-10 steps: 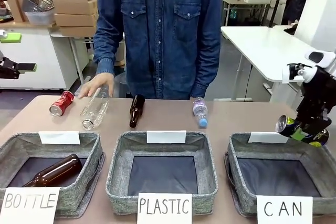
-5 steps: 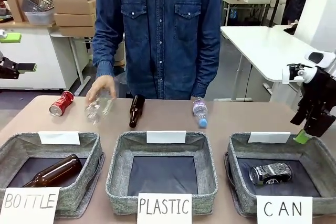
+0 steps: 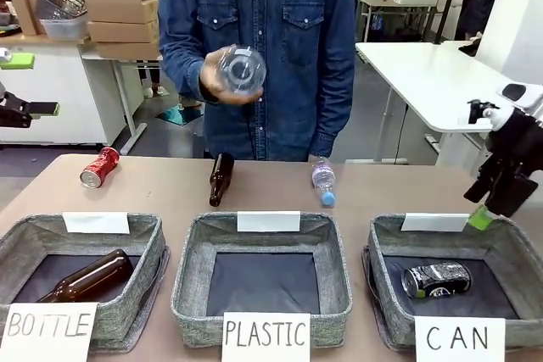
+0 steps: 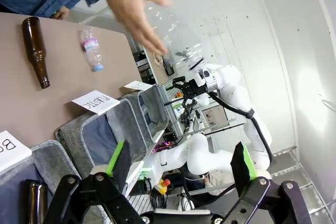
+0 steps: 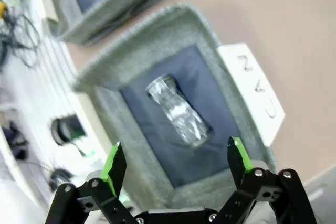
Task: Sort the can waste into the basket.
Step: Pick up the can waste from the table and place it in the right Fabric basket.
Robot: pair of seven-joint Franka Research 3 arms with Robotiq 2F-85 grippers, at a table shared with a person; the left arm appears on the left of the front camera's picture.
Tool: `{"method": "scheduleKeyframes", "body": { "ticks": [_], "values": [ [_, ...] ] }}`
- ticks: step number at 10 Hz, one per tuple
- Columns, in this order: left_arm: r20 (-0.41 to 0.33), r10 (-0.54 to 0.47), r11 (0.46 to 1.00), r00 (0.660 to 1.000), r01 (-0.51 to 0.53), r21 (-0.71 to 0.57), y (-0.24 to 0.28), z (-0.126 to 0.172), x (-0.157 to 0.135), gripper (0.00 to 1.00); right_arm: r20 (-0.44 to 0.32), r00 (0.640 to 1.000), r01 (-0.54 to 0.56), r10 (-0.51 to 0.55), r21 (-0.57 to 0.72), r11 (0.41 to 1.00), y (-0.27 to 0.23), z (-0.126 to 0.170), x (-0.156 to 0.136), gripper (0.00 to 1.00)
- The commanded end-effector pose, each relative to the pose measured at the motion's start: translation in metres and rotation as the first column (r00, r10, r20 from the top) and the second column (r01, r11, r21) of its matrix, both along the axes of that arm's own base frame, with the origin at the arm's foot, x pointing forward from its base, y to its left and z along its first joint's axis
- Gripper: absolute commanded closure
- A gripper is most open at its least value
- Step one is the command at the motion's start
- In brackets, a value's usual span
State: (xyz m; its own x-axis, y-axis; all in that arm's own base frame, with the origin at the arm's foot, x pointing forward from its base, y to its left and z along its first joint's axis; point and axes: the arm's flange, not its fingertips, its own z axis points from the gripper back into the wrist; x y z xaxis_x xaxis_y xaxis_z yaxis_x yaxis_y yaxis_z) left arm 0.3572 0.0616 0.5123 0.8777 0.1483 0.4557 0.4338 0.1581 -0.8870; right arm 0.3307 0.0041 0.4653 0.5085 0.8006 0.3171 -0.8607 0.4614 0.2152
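A black can (image 3: 437,279) lies on its side on the dark floor of the CAN basket (image 3: 509,247). Just above that basket's far right corner hangs my right gripper (image 3: 490,209), open and holding nothing. Its wrist view looks down between the green pads at the can (image 5: 178,111) inside the basket (image 5: 105,108); the right gripper (image 5: 176,158) is well above it. A red can (image 3: 99,166) lies on the table at the far left. At the picture's left edge my left gripper (image 3: 30,85) is raised and open, as its own view of the gripper (image 4: 181,157) confirms.
The person holds a clear plastic bottle (image 3: 240,69) up at chest height. On the table lie a brown bottle (image 3: 221,178) and a small plastic bottle (image 3: 323,182). The BOTTLE basket (image 3: 144,252) holds a brown bottle (image 3: 85,277). The PLASTIC basket (image 3: 191,269) stands in the middle.
My right gripper let go of the black can, which dropped into the CAN basket. The person picked the clear bottle off the table and raised it.
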Motion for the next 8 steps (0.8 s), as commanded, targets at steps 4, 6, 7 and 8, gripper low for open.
{"method": "scheduleKeyframes", "body": {
  "ticks": [4, 6, 7, 8],
  "values": [
    [0.023, -0.012, 1.000, 1.000, 0.012, 0.002, 0.000, 0.001, -0.001, 0.00, -0.600, 0.772, 0.629, -0.210, 0.672, 0.390, 0.015, 0.055, 0.061, 0.00],
    [0.023, -0.012, 1.000, 1.000, 0.012, 0.002, 0.000, 0.001, -0.001, 0.00, -0.793, 0.560, 0.828, -0.238, 0.540, 0.150, 0.013, 0.055, 0.086, 0.00],
    [0.023, -0.012, 1.000, 1.000, 0.012, 0.002, 0.000, 0.001, -0.001, 0.00, -0.828, 0.488, 0.870, -0.278, 0.485, 0.081, 0.009, 0.053, 0.094, 0.00],
    [0.023, -0.012, 1.000, 1.000, 0.012, 0.002, 0.000, 0.001, -0.001, 0.00, -0.850, 0.438, 0.897, -0.293, 0.435, 0.078, 0.007, 0.050, 0.100, 0.00]
  ]
}}
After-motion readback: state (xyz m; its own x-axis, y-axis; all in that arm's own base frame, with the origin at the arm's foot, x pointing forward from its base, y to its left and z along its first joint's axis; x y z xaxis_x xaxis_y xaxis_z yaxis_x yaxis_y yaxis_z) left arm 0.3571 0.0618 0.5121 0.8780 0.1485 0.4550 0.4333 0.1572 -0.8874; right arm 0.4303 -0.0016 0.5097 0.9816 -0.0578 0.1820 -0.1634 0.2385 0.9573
